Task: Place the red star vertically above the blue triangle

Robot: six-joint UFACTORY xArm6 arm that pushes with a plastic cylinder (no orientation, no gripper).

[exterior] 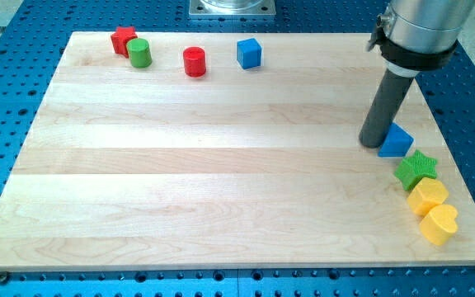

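The red star (123, 39) lies at the view's top left corner of the wooden board (221, 165), touching a green cylinder (140, 53) on its right. The blue triangle (397, 141) lies at the view's right side, about mid-height. My tip (373, 144) stands on the board right against the blue triangle's left side. The rod rises from there to the view's top right. The red star is far from my tip, across the board.
A red cylinder (194, 62) and a blue cube (249, 53) lie along the view's top. A green star (416, 169), a yellow hexagon (427, 196) and a yellow heart (439, 223) lie in a chain below the blue triangle, near the board's right edge.
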